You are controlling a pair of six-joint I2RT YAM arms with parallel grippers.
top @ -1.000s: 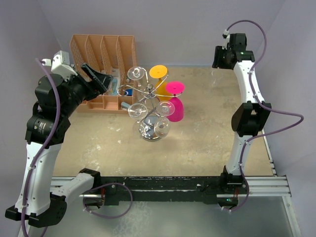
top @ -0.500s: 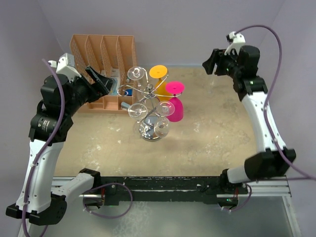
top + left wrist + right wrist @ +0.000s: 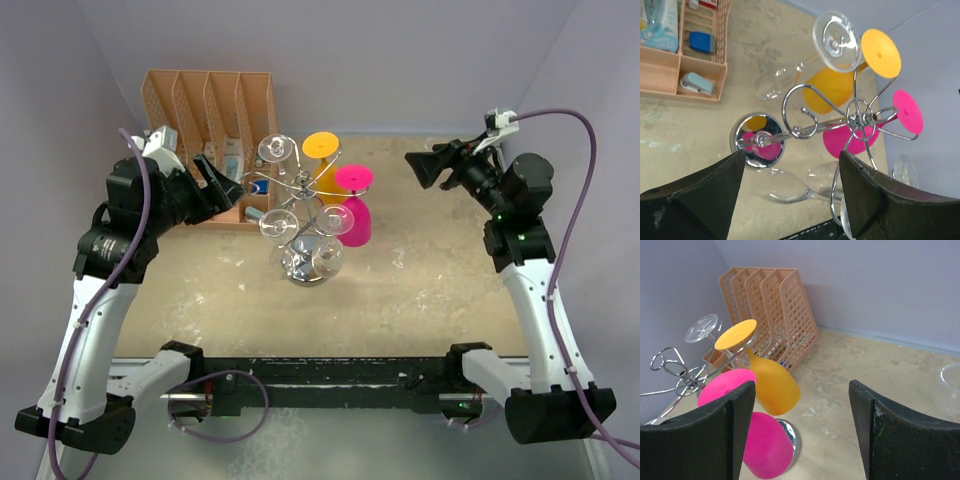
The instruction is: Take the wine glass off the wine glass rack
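The silver wire wine glass rack [image 3: 302, 186] stands mid-table on its round chrome base [image 3: 300, 268]. Hanging upside down on it are an orange glass [image 3: 321, 145], a pink glass [image 3: 357, 220] and three clear wine glasses [image 3: 275, 150]. My left gripper [image 3: 222, 180] is open and empty, just left of the rack's curled arms. In the left wrist view the rack [image 3: 858, 117] and a clear glass [image 3: 785, 184] lie between its open fingers [image 3: 700, 195]. My right gripper [image 3: 425, 165] is open and empty, right of the rack and pointing at the orange glass [image 3: 771, 382] and pink glass [image 3: 765, 445].
The orange slotted file organizer [image 3: 210, 105] stands at the back left, close behind my left gripper, with small items in its front trays [image 3: 697, 82]. A clear glass object [image 3: 951, 390] shows at the right edge of the right wrist view. Purple walls enclose the table.
My right arm has swung up, and its gripper now points left at the rack. My left gripper has moved right and lower, closer to the rack. The glasses have not moved.
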